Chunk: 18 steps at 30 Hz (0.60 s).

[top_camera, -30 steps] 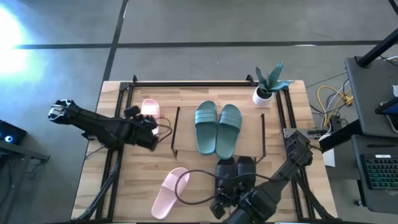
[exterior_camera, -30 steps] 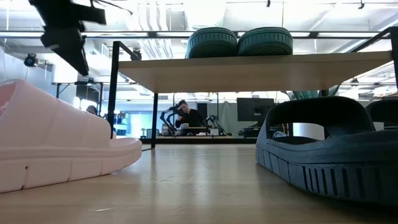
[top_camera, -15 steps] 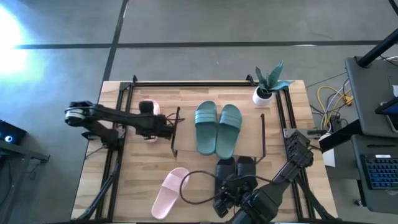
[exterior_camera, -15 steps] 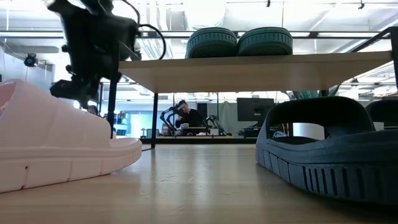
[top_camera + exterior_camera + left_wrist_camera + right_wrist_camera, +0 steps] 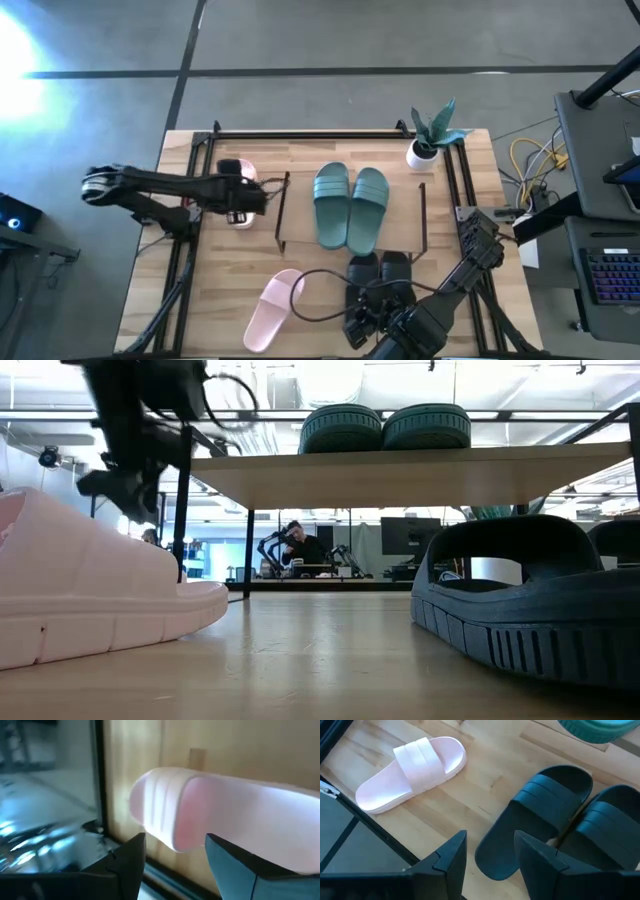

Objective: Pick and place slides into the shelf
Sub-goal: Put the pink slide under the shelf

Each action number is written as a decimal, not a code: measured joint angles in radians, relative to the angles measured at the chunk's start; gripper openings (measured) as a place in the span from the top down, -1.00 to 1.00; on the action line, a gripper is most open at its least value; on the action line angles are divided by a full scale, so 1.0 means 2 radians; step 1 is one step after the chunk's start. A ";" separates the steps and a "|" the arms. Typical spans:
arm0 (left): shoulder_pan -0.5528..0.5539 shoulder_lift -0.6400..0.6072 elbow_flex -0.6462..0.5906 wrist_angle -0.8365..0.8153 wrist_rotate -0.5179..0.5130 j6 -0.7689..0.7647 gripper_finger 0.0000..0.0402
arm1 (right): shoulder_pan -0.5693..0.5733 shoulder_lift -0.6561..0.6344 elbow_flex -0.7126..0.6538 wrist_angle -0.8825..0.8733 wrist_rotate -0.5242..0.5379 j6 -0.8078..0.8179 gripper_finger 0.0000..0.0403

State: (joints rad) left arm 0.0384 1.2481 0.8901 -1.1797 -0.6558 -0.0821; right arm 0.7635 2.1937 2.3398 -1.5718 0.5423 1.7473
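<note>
left hand (image 5: 243, 193), fingers spread, over a pink slide (image 5: 235, 815) lying lengthwise front-to-back beside the shelf (image 5: 282, 213).

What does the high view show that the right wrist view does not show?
Only the high view shows the left gripper over the far pale pink rubbery slide, the whole low wooden shelf carrying two whole teal-green slides, and the potted plant. Only the right wrist view shows the right gripper close up, fingers open and empty. Both show the near pale pink slide and two black slides on the table.
</note>
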 joint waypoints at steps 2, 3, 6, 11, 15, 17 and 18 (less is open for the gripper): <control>0.003 -0.043 -0.015 0.010 0.033 0.014 0.05 | 0.000 0.000 0.000 0.001 0.000 0.000 0.22; 0.005 -0.064 -0.023 0.015 0.054 0.018 0.05 | 0.000 0.000 0.000 0.000 0.000 0.000 0.22; 0.011 -0.117 -0.050 0.025 0.103 0.020 0.05 | -0.002 0.000 -0.002 0.000 0.000 -0.011 0.22; 0.023 -0.152 -0.061 0.035 0.115 0.024 0.05 | -0.008 0.000 -0.002 0.000 -0.006 -0.037 0.22; 0.039 -0.143 -0.066 0.031 0.119 0.022 0.05 | -0.013 0.000 -0.002 0.000 -0.019 -0.080 0.22; 0.045 -0.130 -0.066 0.033 0.119 0.029 0.05 | -0.016 0.000 -0.002 0.000 -0.019 -0.108 0.22; 0.048 -0.124 -0.067 0.034 0.120 0.031 0.05 | -0.017 0.000 -0.004 0.001 -0.016 -0.117 0.23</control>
State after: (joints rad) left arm 0.1347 1.0008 0.7560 -1.1117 -0.4164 -0.0196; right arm 0.7288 2.1937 2.3318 -1.5703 0.5105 1.5129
